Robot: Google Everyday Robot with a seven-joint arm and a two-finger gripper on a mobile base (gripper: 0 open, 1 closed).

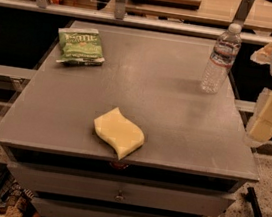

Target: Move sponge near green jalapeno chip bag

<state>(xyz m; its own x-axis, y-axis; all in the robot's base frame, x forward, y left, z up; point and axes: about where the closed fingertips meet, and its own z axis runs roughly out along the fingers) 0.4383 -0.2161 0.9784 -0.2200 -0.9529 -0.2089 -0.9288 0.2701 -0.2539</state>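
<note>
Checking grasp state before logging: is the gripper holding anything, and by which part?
Nothing is held. The gripper hangs to the right of the table, and the sponge lies free near the front edge.

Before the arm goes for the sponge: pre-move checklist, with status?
1. The sponge lies flat and uncovered near the front edge of the table: ok.
2. The green jalapeno chip bag is in view at the far left: ok.
3. Is the sponge near the bag: not ok, well apart.
4. The water bottle stands upright at the far right, off the sponge-to-bag line: ok.
5. Is the gripper over the sponge: not ok, it is beyond the table's right edge.
</note>
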